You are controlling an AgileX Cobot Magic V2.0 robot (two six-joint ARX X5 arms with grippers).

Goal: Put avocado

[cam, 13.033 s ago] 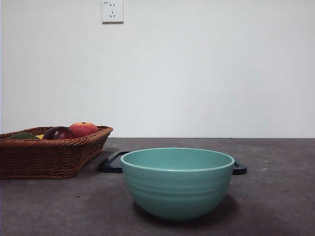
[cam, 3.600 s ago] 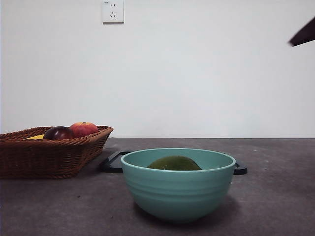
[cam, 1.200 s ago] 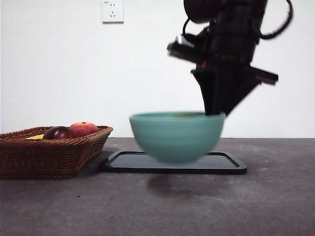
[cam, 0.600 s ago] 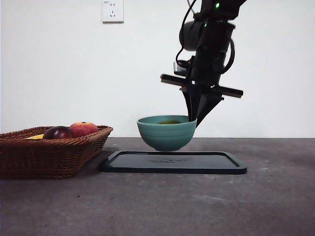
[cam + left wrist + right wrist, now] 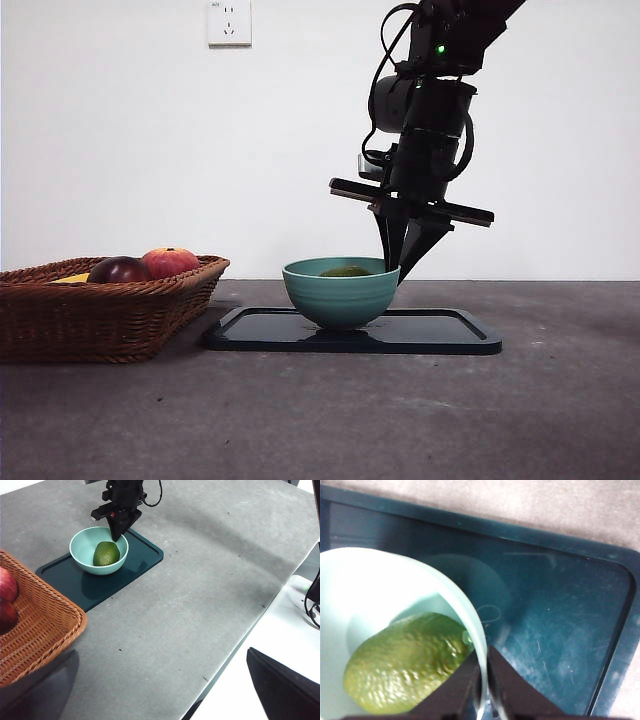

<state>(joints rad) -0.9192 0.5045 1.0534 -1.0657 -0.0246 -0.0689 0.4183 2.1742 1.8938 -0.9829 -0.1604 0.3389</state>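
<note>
The right tool [image 5: 400, 268] was pinched shut on the bowl's [image 5: 340, 295] right rim, one jaw inside the wall and one outside, as the right wrist view showed. The bowl sat on, or just above, the tray [image 5: 440, 335]; I could not tell whether it touched. The avocado [image 5: 407, 665] lay loose in the bowl's bottom, close to the inner jaw.

Judged from its pebbled skin, the avocado looked firm, light and fairly grippy, but round enough to roll if the bowl tipped. A hold across its narrow middle would suit it. The bowl looked glazed, stiff and breakable, and a rim pinch could slip.

To the left of the tray stood the basket [image 5: 110, 310] with an apple [image 5: 169, 262] and a dark fruit [image 5: 118, 270], well clear of the bowl. Nothing crowded the tray on the bench [image 5: 400, 420]. The left tool [image 5: 150, 690] waited high and far off, jaws spread wide and empty.
</note>
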